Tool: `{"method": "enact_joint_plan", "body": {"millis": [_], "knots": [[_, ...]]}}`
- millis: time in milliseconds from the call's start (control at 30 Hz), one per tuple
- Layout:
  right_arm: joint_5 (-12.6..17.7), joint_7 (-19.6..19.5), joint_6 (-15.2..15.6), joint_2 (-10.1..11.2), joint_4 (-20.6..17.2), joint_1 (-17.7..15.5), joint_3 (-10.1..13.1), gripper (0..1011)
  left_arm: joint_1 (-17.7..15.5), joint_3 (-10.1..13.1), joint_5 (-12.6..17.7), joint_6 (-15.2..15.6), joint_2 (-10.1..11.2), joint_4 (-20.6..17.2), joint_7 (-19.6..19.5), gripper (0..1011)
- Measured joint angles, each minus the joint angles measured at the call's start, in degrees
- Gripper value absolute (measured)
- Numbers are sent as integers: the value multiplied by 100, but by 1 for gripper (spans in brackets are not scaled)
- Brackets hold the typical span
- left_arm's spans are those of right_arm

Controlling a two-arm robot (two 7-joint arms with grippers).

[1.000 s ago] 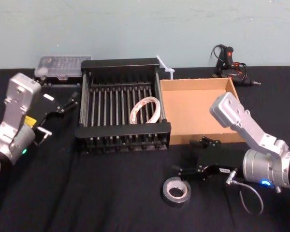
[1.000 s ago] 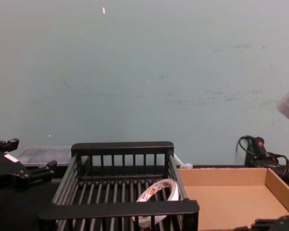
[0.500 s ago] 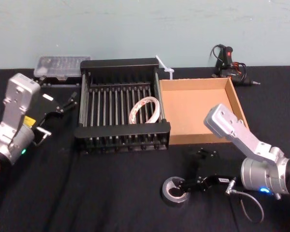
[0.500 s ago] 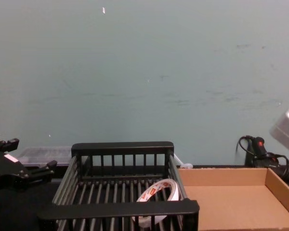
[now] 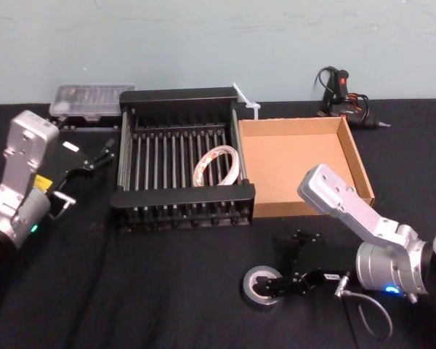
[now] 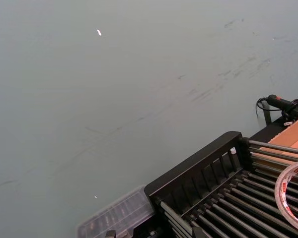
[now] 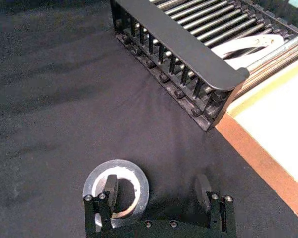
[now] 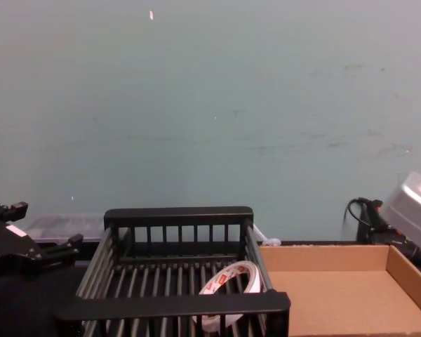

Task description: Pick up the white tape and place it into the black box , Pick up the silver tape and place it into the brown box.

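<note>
the right gripper (image 7: 159, 191) is seen low over the black table (image 5: 167, 291), its fingers spread and not yet clenched: one finger (image 7: 111, 187) is set inside the hollow core of the silver tape (image 7: 116, 191), the other stands outside the roll, well apart, so the wall of the roll is straddled but not gripped. the silver tape is shown lying flat on the cloth, near the robot and in front of the brown box (image 5: 294, 163), which holds nothing. beyond it, the white tape (image 5: 216, 166) is found leaning inside the black box (image 5: 182, 200), against its right side, so the first half of the task is judged done. the second half is left: the roll has to be pinched, lifted and carried to the brown box. the left gripper (image 5: 94, 156) is held idle, fingers apart and grasping nothing, just left of the black box.
</note>
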Motion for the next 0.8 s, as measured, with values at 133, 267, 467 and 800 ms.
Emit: {"method": "enact_joint_plan", "body": {"millis": [133,267,467,800], "knots": [[-20,9,17,-15,42,21,-23,1002,0,0,0,0,0,0,0,1002],[-39,24,39,-33,93,41,-53,1003,0,0,0,0,0,0,0,1001],[-59,37,60,-67,144,68,-77,1002,0,0,0,0,0,0,0,1001],[-59,43,63,-75,152,75,-77,1002,0,0,0,0,0,0,0,1001]]}}
